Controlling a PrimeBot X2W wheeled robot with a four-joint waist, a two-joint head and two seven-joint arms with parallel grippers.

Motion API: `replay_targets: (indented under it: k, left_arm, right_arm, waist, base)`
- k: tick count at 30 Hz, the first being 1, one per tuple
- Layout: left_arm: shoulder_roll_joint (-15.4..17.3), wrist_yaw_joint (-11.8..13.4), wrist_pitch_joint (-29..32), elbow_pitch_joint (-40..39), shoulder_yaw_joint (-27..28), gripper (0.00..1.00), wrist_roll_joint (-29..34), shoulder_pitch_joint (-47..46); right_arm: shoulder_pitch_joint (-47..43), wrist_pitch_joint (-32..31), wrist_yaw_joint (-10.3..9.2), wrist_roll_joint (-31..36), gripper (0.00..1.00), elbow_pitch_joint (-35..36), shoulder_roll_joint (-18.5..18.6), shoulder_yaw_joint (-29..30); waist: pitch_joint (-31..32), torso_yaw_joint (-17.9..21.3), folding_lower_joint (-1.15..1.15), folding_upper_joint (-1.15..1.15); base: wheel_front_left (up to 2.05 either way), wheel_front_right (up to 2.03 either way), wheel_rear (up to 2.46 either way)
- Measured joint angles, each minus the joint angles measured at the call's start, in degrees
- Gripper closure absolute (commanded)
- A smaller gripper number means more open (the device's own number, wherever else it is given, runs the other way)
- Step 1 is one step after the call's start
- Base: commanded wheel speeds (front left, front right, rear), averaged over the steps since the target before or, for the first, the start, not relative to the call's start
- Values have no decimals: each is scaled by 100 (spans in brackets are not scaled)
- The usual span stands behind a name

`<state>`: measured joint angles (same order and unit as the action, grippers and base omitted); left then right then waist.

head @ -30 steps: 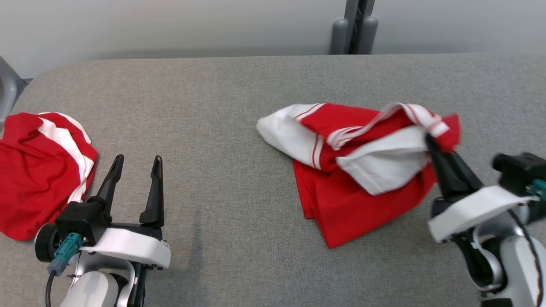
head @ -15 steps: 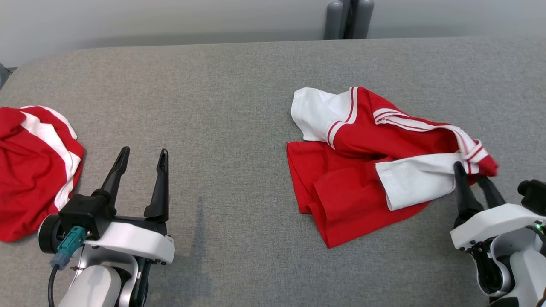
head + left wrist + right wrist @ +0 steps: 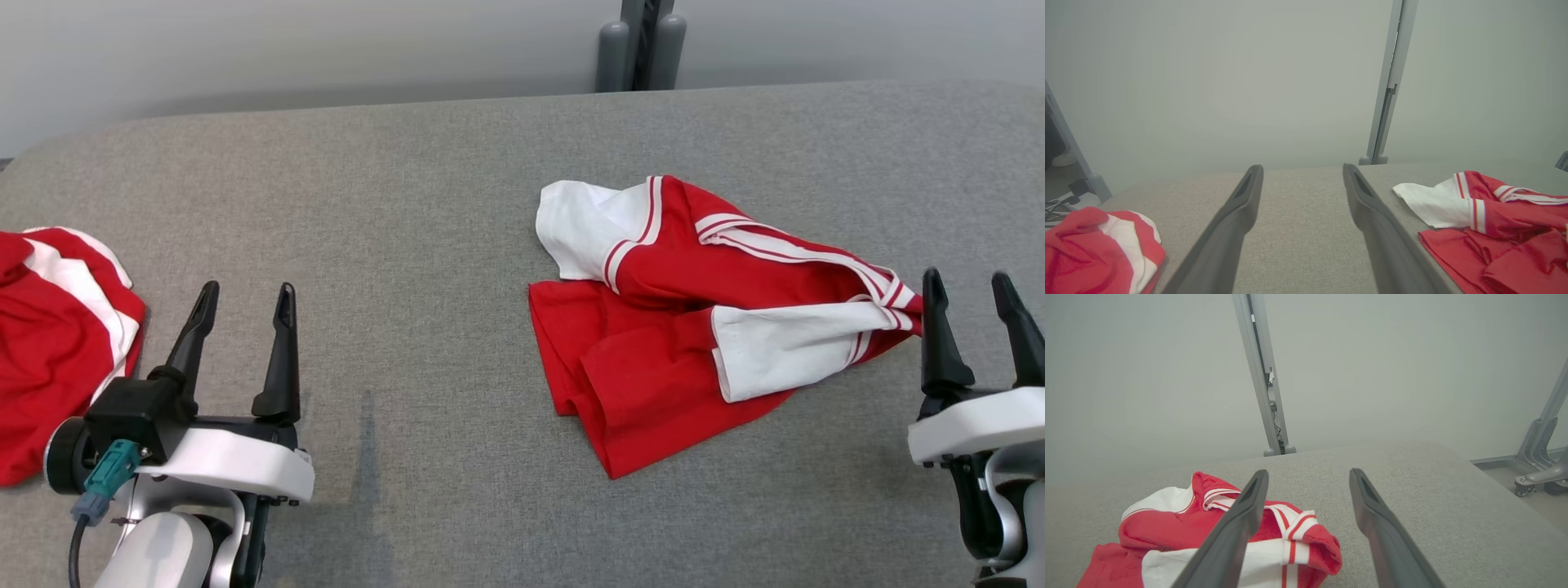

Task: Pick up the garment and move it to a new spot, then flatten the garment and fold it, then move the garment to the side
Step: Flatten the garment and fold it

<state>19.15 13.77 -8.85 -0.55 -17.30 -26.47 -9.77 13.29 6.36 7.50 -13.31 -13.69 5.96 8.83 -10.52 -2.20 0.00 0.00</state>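
A crumpled red and white garment (image 3: pixel 694 327) lies on the grey table (image 3: pixel 424 212), right of centre; it also shows in the left wrist view (image 3: pixel 1490 220) and the right wrist view (image 3: pixel 1208 526). My right gripper (image 3: pixel 967 282) is open just right of the garment's striped end, holding nothing; its fingers (image 3: pixel 1241 522) spread wide, the left one crossing in front of the cloth. My left gripper (image 3: pixel 242 292) is open at the lower left, well apart from this garment, with bare table between its fingers (image 3: pixel 1237 220).
A second red and white garment (image 3: pixel 57 343) is bunched at the table's left edge, also in the left wrist view (image 3: pixel 1098 249). A grey post (image 3: pixel 641 41) rises behind the far edge. Metal frame legs (image 3: pixel 1539 457) stand on the floor beyond the table's right end.
My right gripper let go of the garment's striped end, opened and drew back to the right. The garment dropped and settled flatter on the table. The head camera also shifted slightly.
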Motion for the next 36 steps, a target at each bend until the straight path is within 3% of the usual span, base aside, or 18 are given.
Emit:
replay_targets:
  k: [5, 11, 30, 36]
  left_arm:
    - [58, 26, 10, -26, 12, 0, -22, 31]
    - [47, 35, 58, 4, -104, 0, -21, 145]
    - [14, 33, 77, -55, -240, 0, -88, 327]
    - [-202, -324, 297, -89, -717, 0, -29, -338]
  right_arm:
    - [-104, -354, 0, 321, 0, 944, -79, -313]
    - [-510, -753, 0, 474, 0, 1475, -168, -855]
    - [-1009, -913, 0, 419, 0, 1592, -274, -977]
    - [-942, -933, 0, 420, 0, 1634, -283, -983]
  waist:
    - [123, 67, 0, 0]
    - [310, 95, 0, 0]
    - [489, 55, 0, 0]
    - [350, 118, 0, 0]
  base:
    - [0, 0, 0]
    - [0, 0, 0]
    - [0, 0, 0]
    - [0, 0, 0]
